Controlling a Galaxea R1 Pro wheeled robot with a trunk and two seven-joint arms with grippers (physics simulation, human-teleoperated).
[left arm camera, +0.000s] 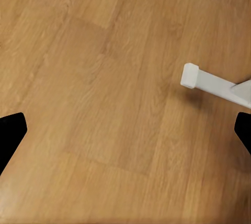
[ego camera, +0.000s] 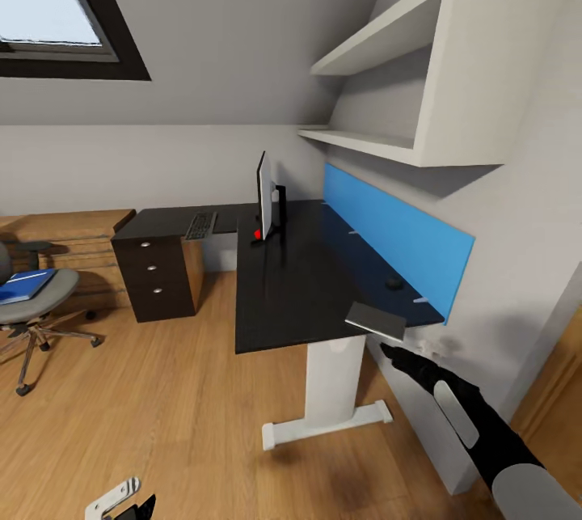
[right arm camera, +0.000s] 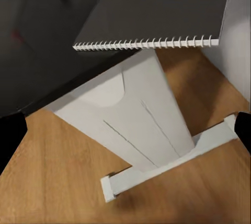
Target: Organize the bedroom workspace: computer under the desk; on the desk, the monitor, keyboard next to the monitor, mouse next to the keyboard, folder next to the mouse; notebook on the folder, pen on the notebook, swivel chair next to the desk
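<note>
1. Step in hand, as I judge it: the notebook (ego camera: 376,320) is the target. It lies at the near corner of the desk (ego camera: 303,277), partly overhanging the edge, and the right gripper (ego camera: 391,353) is raised just beside and slightly below that corner.
2. Right gripper: in the right wrist view its two dark fingertips (right arm camera: 10,138) sit at opposite borders, spread wide, with nothing between them. The notebook (right arm camera: 157,15) lies ahead, its white spiral binding facing the camera.
3. Left gripper (ego camera: 129,504): it hangs low over the floor (left arm camera: 104,78), jaws wide and empty.
4. Next move, by estimate: the fingers must straddle the thin overhanging edge, one above and one below, then close. The cover looks smooth and flat, so a shallow bite may slip.
5. Folder (ego camera: 26,285): blue and flat, on the seat of the swivel chair (ego camera: 36,302), well apart from the desk. It must reach the desk before the notebook can be stacked on it.
6. Other items: the monitor (ego camera: 265,195) stands edge-on upon the desk; the keyboard (ego camera: 200,225) rests on the adjoining dark drawer unit (ego camera: 158,277); the mouse (ego camera: 394,283) is a small dark dome near the blue back panel (ego camera: 396,237).
7. Materials: matte black desktop, white metal leg (right arm camera: 136,125) with a flat foot, and warm wood-grain planks.
</note>
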